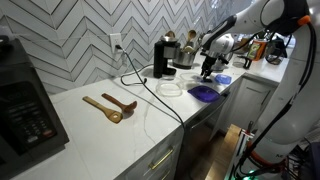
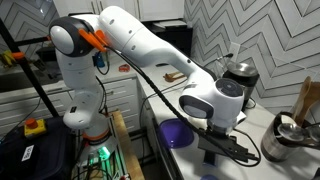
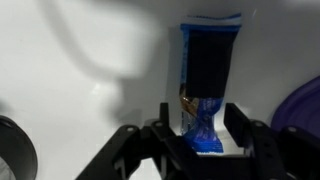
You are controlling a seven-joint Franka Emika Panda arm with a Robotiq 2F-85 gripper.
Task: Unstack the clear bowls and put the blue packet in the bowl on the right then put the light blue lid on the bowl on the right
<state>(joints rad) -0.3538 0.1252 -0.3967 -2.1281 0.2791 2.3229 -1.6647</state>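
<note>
Where the smooth white worktop point(image 3: 60, 90) carries the flat, glossy blue packet point(image 3: 208, 70), the black claw point(image 3: 200, 128) straddles its crimped lower end, jaws apart, beside a dark purple disc point(image 3: 305, 115).

Purple lid point(image 3: 305, 112) flanks the gripper point(image 3: 200, 128); counter point(image 3: 55, 115) opposite seems open.

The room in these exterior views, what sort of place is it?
Most likely a home kitchen: a white countertop over cabinet drawers, a herringbone tile backsplash with a wall outlet, and wooden spoons and a black countertop appliance standing out on the counter.
</note>
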